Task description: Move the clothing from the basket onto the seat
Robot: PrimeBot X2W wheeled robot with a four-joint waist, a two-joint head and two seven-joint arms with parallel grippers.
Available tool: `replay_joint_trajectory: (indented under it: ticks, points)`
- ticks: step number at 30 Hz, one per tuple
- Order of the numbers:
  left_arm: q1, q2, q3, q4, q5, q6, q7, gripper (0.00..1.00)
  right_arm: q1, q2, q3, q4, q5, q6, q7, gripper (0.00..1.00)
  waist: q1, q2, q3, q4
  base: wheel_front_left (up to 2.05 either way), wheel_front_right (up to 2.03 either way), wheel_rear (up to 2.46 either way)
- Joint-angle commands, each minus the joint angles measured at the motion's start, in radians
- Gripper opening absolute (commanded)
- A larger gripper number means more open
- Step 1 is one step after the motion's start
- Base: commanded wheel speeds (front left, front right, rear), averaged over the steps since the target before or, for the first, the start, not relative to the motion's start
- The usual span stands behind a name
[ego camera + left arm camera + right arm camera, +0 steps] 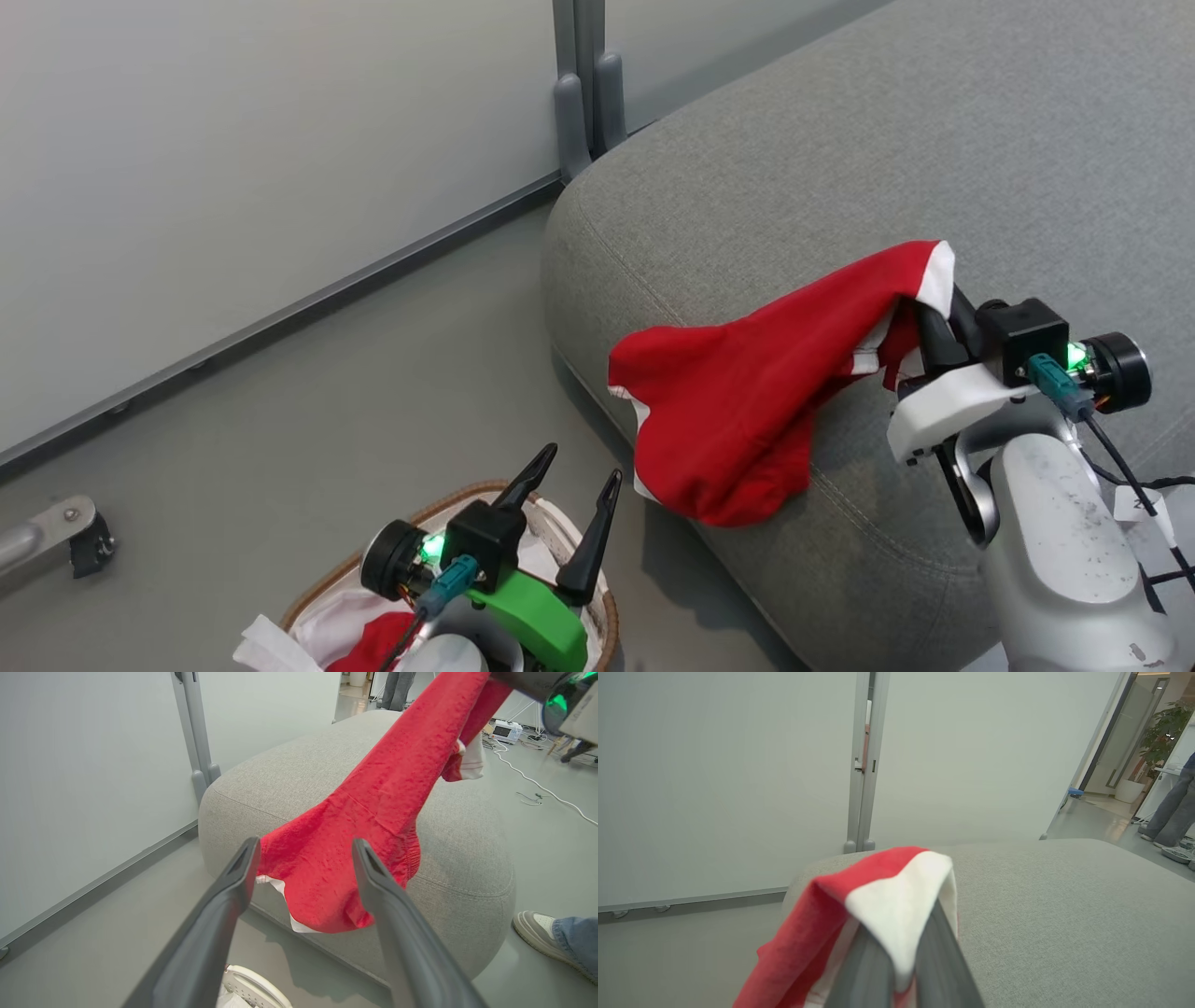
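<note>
R fingers (943,970) pinch red garment (738,411) over seat (840,168), L fingers (585,551) apart

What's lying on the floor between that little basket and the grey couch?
Nothing: the head view shows bare floor between the basket and the couch. The red garment droops over the couch's edge beside that stretch.

The grey seat (840,140) stands on the smooth grey floor (327,420), ahead of the left gripper (583,467). A red garment (738,401) with white trim drapes over the seat's rounded edge, just left of the right gripper (924,317), which pinches its raised end. Directly beneath the left gripper the basket (439,499) sits on the floor, near the seat. To that gripper's right, a person's shoe (532,933) rests on the floor beside the seat.
</note>
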Motion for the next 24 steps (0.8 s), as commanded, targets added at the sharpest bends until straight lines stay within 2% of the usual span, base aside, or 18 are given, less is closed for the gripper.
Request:
replay_joint_trajectory:
  ticks: [1,8,11,18,24]
  points:
    - [-0.014,0.003,0.000,0.001,0.011,-0.003,0.000,1.00,-0.018,-0.002,-0.011,-0.009,0.006,-0.001,-0.002,0.00,0.0000,0.0000,0.046,0.001,0.00,0.00,0.00]
    - [-0.064,0.025,-0.016,-0.001,0.030,-0.004,0.000,1.00,-0.142,-0.004,-0.066,-0.046,-0.037,-0.001,-0.002,0.00,0.0000,0.0000,0.158,0.076,0.00,0.00,0.00]
    - [-0.094,0.041,-0.025,-0.010,0.037,-0.004,0.000,1.00,-0.232,-0.026,-0.088,-0.057,-0.055,-0.001,-0.002,0.00,0.0000,0.0000,0.219,0.115,0.00,0.00,0.00]
    - [-0.175,0.076,-0.030,-0.041,0.056,-0.004,0.000,1.00,-0.515,-0.145,-0.154,-0.036,-0.089,-0.001,-0.002,0.00,0.0000,0.0000,0.380,0.203,0.00,0.00,0.00]
    - [-0.263,0.080,-0.037,-0.085,0.079,-0.004,0.000,1.00,-0.713,-0.240,-0.248,0.059,-0.128,-0.001,-0.001,0.00,0.0000,0.0000,0.522,0.274,0.00,0.00,0.00]
